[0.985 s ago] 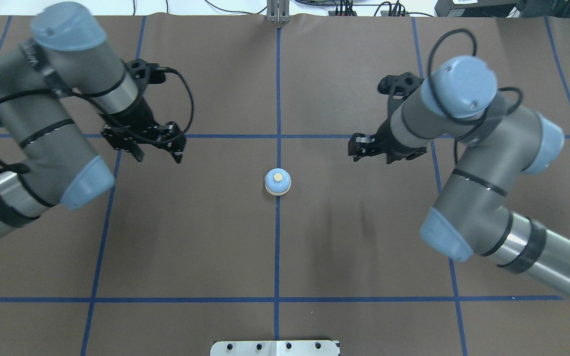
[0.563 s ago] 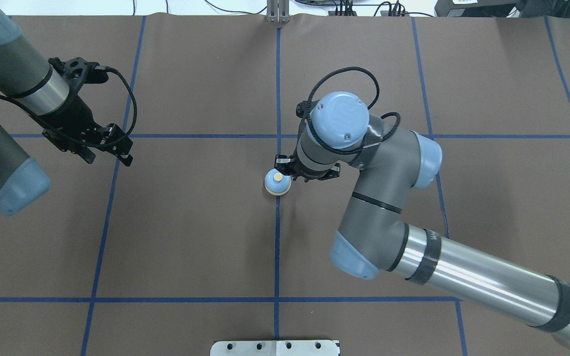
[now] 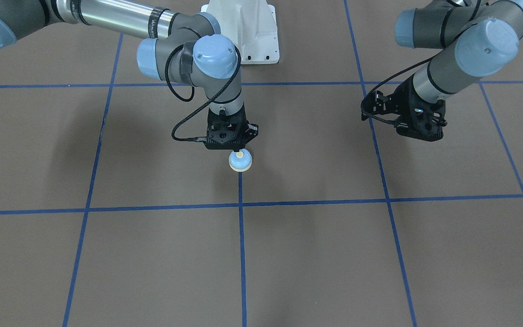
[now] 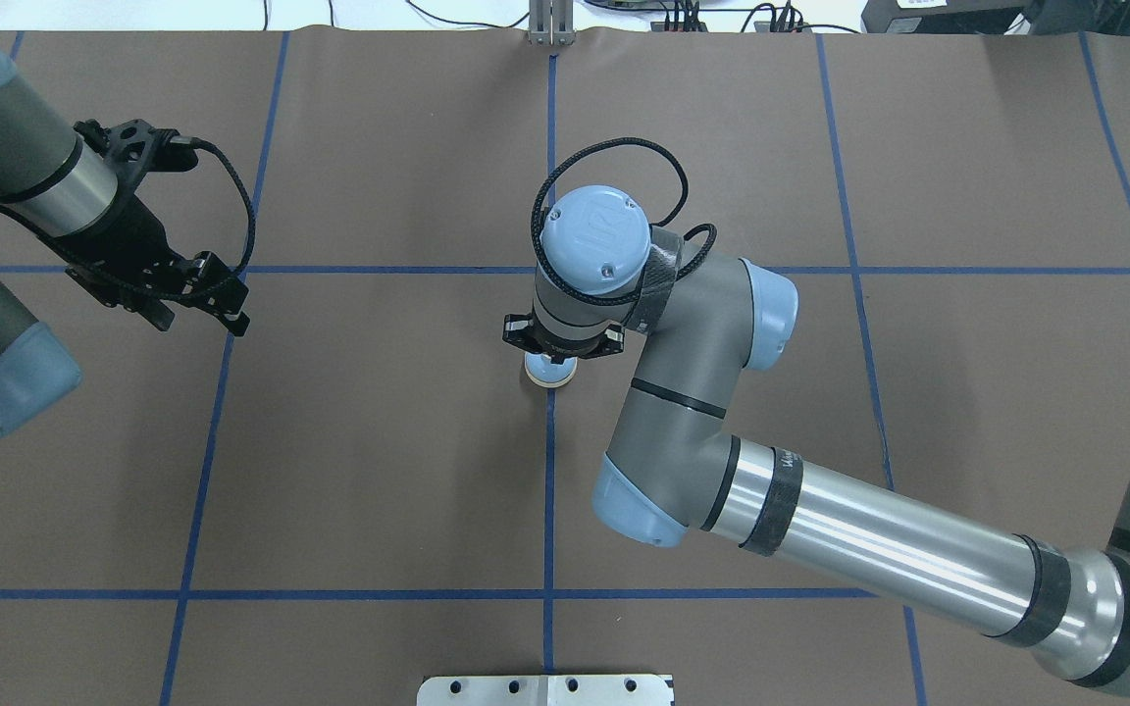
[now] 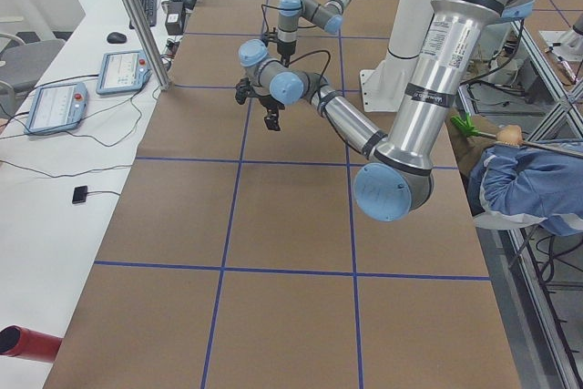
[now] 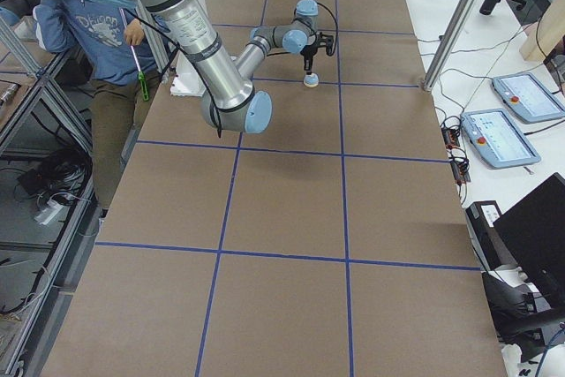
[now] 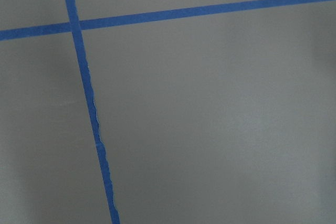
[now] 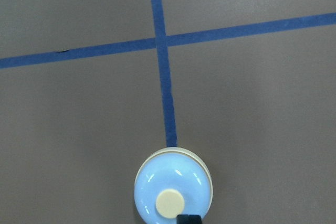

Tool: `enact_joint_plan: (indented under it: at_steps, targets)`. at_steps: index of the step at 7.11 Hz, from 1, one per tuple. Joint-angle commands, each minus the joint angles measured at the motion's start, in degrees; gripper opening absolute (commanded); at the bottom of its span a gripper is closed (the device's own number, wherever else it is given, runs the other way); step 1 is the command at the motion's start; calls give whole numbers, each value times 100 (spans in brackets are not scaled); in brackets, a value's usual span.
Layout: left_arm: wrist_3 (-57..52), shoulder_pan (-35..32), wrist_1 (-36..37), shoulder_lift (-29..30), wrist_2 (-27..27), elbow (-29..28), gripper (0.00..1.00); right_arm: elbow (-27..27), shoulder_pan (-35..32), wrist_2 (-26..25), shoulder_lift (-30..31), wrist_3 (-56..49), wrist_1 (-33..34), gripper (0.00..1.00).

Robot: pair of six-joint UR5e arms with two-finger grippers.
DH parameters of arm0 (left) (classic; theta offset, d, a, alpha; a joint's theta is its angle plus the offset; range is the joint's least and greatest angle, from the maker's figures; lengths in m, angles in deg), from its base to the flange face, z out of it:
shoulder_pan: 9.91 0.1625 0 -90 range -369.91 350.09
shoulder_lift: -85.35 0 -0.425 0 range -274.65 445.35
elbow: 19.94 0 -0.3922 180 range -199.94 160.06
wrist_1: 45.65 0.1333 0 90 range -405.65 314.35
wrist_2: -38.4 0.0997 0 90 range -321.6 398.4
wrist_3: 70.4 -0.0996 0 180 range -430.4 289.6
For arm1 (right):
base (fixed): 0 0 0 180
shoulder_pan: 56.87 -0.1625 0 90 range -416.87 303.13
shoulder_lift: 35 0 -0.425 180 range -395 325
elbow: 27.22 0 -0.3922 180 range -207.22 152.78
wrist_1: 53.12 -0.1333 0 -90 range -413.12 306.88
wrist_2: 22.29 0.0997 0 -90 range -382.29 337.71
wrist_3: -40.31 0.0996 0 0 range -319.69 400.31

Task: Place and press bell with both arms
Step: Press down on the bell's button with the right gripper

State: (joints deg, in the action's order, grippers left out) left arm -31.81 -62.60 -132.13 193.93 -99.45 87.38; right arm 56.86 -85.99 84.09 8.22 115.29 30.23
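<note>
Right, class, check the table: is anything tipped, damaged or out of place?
Nothing stands out. The bell sits upright and intact on the blue tape line, with the right claw close over its top.

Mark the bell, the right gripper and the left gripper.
bell (image 3: 240, 163): front-facing view, on the blue dome.
right gripper (image 3: 237, 148): front-facing view, at its fingertips.
left gripper (image 4: 198, 314): overhead view, midway between its fingertips.

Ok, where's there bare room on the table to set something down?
The row of squares past the cross tape line, on the operators' side, is bare. So is the patch between the bell and the left gripper. Crowded only at the bell, under the right gripper.
</note>
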Motion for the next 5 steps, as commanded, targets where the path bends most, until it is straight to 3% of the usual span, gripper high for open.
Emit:
enact_joint_plan:
  at_steps: [1,5]
  targets:
    - [0,13,0,-4,3,0,92,-75,3,-3,-68,-19,-3,0]
    - [8,22,0,-4,12,0,92,-364,-6,-82,-226,-63,-21,0]
